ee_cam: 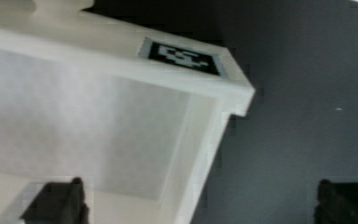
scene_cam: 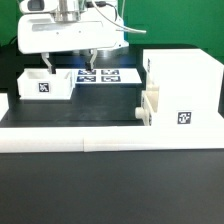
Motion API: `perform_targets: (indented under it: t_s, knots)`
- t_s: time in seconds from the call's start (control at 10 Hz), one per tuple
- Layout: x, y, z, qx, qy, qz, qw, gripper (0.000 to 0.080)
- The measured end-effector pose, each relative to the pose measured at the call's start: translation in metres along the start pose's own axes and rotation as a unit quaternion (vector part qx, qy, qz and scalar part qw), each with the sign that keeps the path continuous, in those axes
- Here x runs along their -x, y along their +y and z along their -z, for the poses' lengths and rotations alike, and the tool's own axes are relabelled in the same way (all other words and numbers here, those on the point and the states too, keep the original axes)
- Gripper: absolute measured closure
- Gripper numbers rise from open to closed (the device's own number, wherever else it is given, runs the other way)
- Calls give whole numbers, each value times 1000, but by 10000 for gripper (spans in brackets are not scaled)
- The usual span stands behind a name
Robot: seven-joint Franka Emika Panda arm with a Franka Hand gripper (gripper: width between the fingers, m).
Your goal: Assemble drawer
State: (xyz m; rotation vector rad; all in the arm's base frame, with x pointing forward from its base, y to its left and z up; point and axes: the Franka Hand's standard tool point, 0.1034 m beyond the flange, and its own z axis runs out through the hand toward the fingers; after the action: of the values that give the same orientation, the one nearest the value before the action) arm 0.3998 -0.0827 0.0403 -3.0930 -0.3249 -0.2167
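A small white open drawer box (scene_cam: 45, 84) with a black marker tag on its front stands on the black table at the exterior view's left. The large white drawer housing (scene_cam: 182, 85) stands at the right, with a second small drawer (scene_cam: 150, 106) partly in its front. My gripper (scene_cam: 68, 62) hangs open just above and behind the small box. In the wrist view the box (ee_cam: 105, 120) and its tag (ee_cam: 179, 57) fill the left part of the picture. One dark finger (ee_cam: 55, 200) is over the box's inside, the other finger (ee_cam: 345, 198) over bare table. Nothing is held.
The marker board (scene_cam: 102, 75) lies flat on the table between the box and the housing. A white rail (scene_cam: 100, 142) runs across the table, with black tabletop in front of it.
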Motion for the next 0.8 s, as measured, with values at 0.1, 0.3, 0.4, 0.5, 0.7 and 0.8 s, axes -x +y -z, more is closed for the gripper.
perform_targets:
  t_s: [0.1, 0.3, 0.4, 0.5, 0.7, 0.8]
  knots:
    - [-1, -9, -1, -8, -10, -5, 1000, 150]
    - [1, -17, -7, -12, -16, 0, 1000, 150]
    - [2, -22, -11, -16, -20, -5, 1000, 150]
    - [1, -25, -15, -18, -22, -11, 1000, 150]
    - [2, -25, -22, -17, -23, -22, 999, 150]
    - [4, -21, -24, -16, -24, -27, 999, 150]
